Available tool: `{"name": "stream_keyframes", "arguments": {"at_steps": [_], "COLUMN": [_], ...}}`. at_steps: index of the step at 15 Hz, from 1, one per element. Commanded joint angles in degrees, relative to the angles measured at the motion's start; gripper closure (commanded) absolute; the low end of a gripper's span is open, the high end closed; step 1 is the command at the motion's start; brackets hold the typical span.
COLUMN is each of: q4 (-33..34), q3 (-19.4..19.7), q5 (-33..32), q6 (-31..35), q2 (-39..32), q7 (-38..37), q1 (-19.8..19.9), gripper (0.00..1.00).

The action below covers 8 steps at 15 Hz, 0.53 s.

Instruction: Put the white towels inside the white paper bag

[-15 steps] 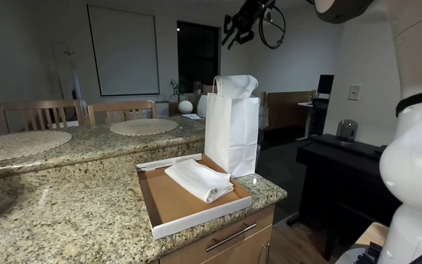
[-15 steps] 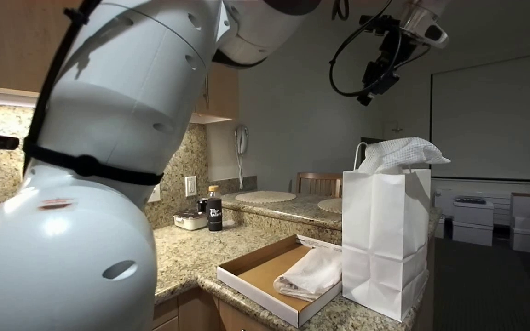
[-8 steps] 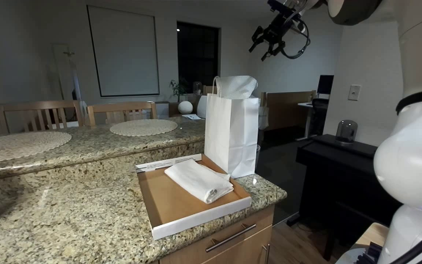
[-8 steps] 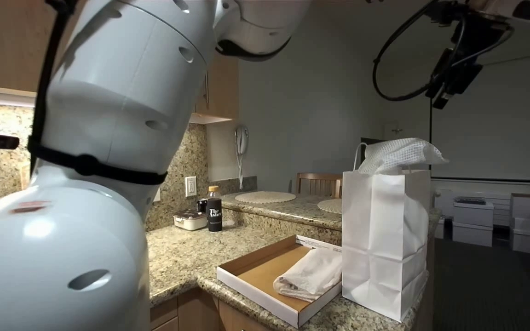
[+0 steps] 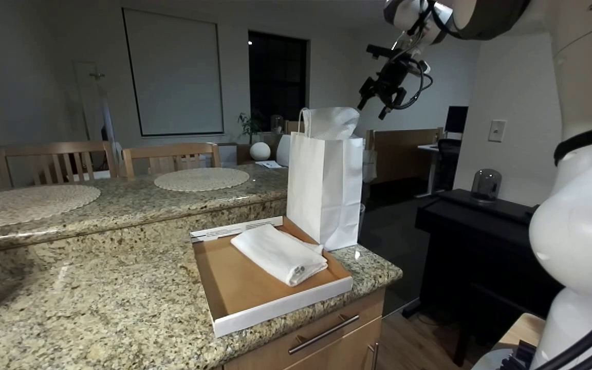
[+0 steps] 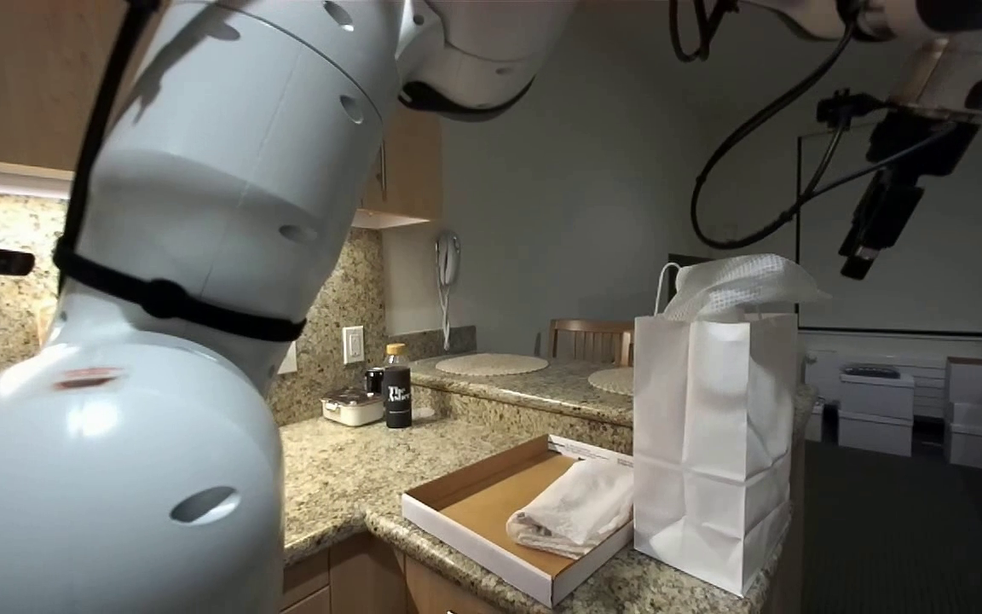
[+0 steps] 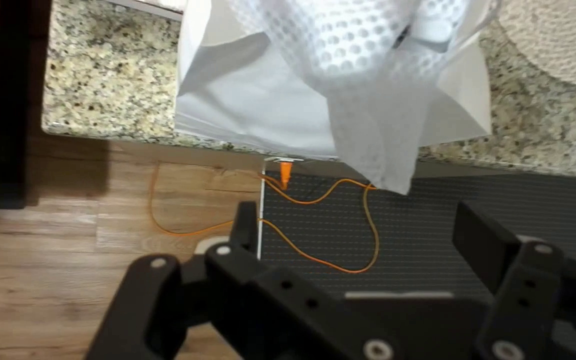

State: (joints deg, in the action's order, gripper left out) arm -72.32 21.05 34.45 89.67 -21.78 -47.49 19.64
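Claw [image 5: 371, 111] spread, nothing between, past the end edge of the bench [image 5: 111, 288] — towel [image 6: 734, 286] jutting from the bag [image 6: 696, 426]. Tucking step, likely; next should be pressing the overhang inside.

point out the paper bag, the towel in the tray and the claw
Paper bag [image 6: 702, 439]: in an exterior view, creased side
Folded towel [image 5: 278, 253]: in an exterior view, top face
Claw [image 7: 358, 227]: wrist view, midway between fingertips

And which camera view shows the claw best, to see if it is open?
The wrist view: the claw is close, its two fingers wide apart. In an exterior view the fingers look apart too, but small. In an exterior view the claw appears side-on, so the gap cannot be judged.
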Motion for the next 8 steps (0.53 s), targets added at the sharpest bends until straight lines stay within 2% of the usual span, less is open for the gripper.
{"name": "stream_keyframes", "arguments": {"at_steps": [1,5,8], "q4": [0.82,4.39,7.07], "q3": [-1.96,-3.93,-4.63], "q5": [-6.37,-10.57,-11.13], "q6": [-5.81,-16.21,-20.61], "q2": [-1.37,-3.43,-3.98], "q7": [-7.80,-11.38,-11.77], "q1": [-0.65,-0.40,-0.40], "gripper": [0.00,0.00,0.00]}}
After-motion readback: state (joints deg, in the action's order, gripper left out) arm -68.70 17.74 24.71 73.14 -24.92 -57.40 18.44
